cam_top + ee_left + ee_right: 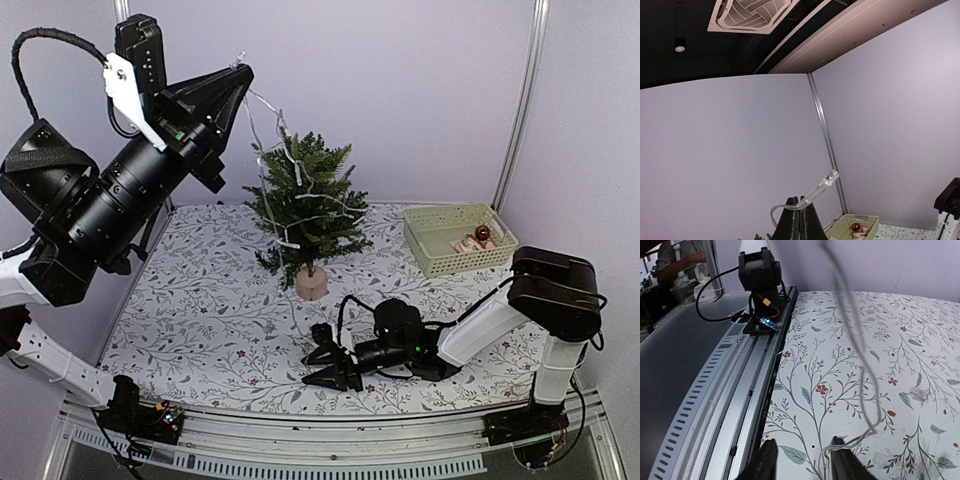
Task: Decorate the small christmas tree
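Left pincer point(242, 73), upper left, is clamped on the light string point(826, 180), right pincer point(803, 445) half-open at bottom; the small christmas tree point(305, 200) could be pulled over by tension.

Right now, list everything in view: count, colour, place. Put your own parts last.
small dark-green artificial christmas tree: one, green with a tan base, middle rear of the table.
white-wired light string: one, white and clear, draped over the tree.
pale-green plastic mesh basket: one, rear right.
small red ball: one, in the basket.
floral-printed tablecloth: one, white with grey-green sprigs.
left tool: one, black, raised high, shut on the string.
right tool: one, black, low near the front edge, open around the wire.
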`<control>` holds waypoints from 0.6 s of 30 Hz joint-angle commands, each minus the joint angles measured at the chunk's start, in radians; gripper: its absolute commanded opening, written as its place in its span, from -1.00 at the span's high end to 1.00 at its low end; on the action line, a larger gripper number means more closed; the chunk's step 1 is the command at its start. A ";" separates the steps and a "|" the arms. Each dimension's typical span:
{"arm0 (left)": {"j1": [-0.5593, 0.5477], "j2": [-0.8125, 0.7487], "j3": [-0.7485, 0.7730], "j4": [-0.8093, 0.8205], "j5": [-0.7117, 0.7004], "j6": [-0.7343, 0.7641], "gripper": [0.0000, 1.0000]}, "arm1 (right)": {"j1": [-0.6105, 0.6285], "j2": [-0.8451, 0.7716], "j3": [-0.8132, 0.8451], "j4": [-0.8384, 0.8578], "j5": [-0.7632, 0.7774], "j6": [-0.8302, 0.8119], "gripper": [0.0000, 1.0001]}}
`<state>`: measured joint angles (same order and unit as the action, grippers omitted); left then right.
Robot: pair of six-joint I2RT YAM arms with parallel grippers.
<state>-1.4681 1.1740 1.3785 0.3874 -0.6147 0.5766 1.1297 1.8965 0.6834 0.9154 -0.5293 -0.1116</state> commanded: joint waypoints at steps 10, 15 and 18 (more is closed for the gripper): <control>-0.017 -0.273 -0.197 -0.259 -0.238 -0.328 1.00 | 0.045 -0.245 -0.146 0.022 0.124 0.012 1.00; -0.017 -0.378 -0.247 -0.442 -0.331 -0.461 1.00 | 0.045 -0.383 -0.203 -0.013 0.207 0.015 1.00; -0.017 -0.398 -0.263 -0.514 -0.362 -0.495 1.00 | 0.045 -0.451 -0.225 -0.042 0.262 0.010 1.00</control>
<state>-1.4708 0.7902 1.1435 0.0368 -0.8928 0.1932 1.1709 1.5272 0.4877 0.9108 -0.3676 -0.0944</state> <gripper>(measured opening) 0.016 0.013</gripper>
